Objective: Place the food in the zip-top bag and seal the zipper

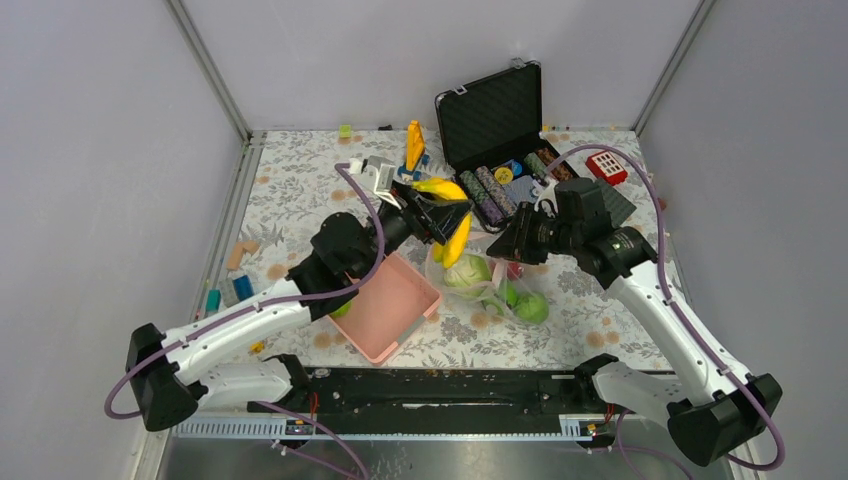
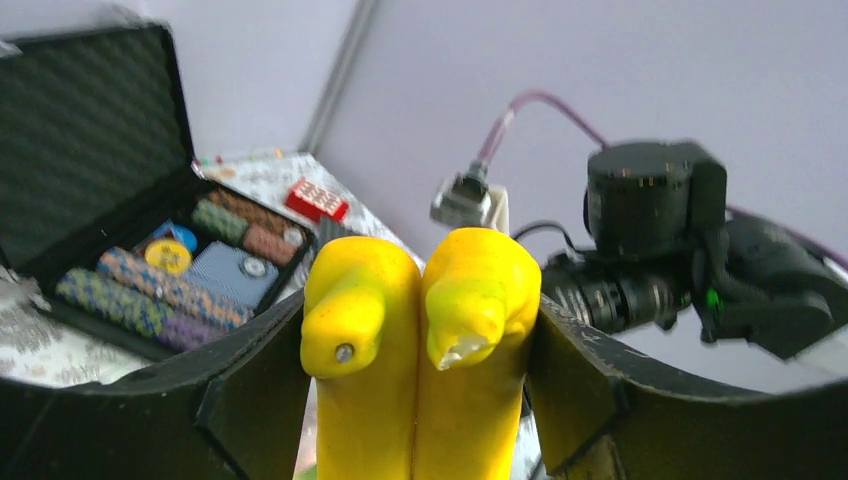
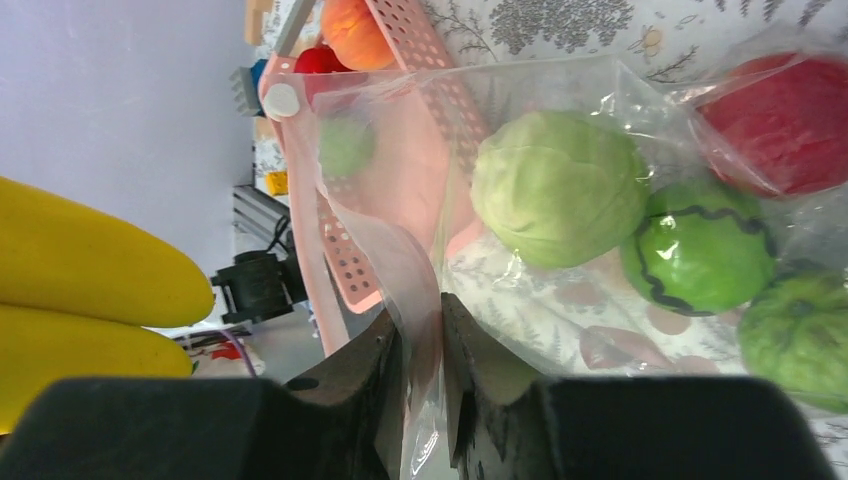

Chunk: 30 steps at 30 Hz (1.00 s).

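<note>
My left gripper [image 1: 440, 218] is shut on the yellow banana bunch [image 1: 452, 236] and holds it in the air just left of the zip-top bag's mouth; the bananas show in the lower middle of the left wrist view [image 2: 420, 340]. My right gripper [image 3: 422, 330] is shut on the mouth edge of the clear zip-top bag [image 3: 400, 180] and lifts it. The bag [image 1: 490, 285] holds a pale green cabbage [image 3: 558, 186], a red apple [image 3: 780, 125] and green round fruits [image 3: 700, 245]. An orange [image 3: 352, 30] and a small green fruit lie in the pink basket [image 1: 385, 310].
An open black case [image 1: 495, 120] with poker chips stands at the back. A red block [image 1: 606, 166] lies at the back right. Small coloured blocks lie along the left wall [image 1: 240, 270]. The pink basket sits just left of the bag.
</note>
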Each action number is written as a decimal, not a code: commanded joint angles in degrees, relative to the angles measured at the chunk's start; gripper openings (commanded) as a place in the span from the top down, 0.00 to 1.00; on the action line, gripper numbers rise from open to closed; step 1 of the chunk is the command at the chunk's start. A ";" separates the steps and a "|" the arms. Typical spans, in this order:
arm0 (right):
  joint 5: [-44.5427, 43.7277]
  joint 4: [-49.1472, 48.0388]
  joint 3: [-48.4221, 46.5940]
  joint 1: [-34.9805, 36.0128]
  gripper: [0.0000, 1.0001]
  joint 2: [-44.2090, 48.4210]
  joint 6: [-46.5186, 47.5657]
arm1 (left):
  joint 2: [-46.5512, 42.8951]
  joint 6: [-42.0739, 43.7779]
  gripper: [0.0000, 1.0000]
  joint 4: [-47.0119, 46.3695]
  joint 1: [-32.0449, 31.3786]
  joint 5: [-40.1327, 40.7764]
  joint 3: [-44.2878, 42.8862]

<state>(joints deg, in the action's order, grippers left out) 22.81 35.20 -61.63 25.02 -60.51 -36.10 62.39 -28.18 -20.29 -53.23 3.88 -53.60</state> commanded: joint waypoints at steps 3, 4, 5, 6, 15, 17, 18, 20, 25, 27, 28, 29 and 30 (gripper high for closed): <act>8.29 -8.10 -0.18 -0.62 0.76 -1.07 -11.43 | 3.46 4.25 1.00 -21.32 -3.26 18.94 0.55; 8.79 -9.25 0.24 -0.78 0.76 -1.18 -12.84 | 4.17 4.56 1.00 -23.41 -3.93 20.69 1.09; 9.01 -10.25 0.60 -0.89 0.75 -1.26 -14.25 | 4.94 4.73 1.00 -24.94 -4.77 22.60 1.79; 9.16 -11.05 0.89 -0.99 0.75 -1.38 -15.53 | 5.74 5.10 1.00 -26.75 -5.74 24.47 2.59; 8.29 -14.56 1.30 -2.75 0.74 2.02 -22.19 | 12.73 8.75 1.00 -39.71 -12.99 43.38 8.39; 8.39 -14.91 1.60 -2.93 0.73 2.81 -23.03 | 13.63 9.06 1.00 -40.56 -13.93 45.96 8.82; 8.44 -15.03 1.85 -3.01 0.73 3.11 -23.39 | 13.94 8.96 1.00 -40.68 -14.44 47.21 9.07; 8.88 -15.53 2.47 -3.38 0.73 3.66 -24.15 | 14.50 9.32 1.00 -40.98 -15.21 49.96 9.13; 7.82 -15.92 3.09 -4.10 0.73 5.03 -24.96 | 14.45 6.08 0.92 -35.78 -16.23 49.57 8.80; 7.23 -15.88 2.94 -4.40 0.72 5.36 -24.99 | 14.15 3.88 0.82 -32.46 -16.53 47.94 8.65; 6.93 -15.93 2.84 -4.51 0.72 5.47 -25.05 | 14.01 2.73 0.80 -30.74 -16.67 47.14 8.50; 6.60 -15.90 2.81 -4.56 0.71 5.49 -25.00 | 13.78 1.68 0.78 -28.94 -16.88 46.53 8.38; 6.18 -15.99 2.75 -4.68 0.71 5.54 -24.97 | 13.47 0.92 0.78 -27.37 -17.07 45.89 8.28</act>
<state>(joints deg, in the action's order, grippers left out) 29.43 22.76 -58.30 20.99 -56.53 -59.79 77.14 -22.65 -52.16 -69.36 50.98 -44.36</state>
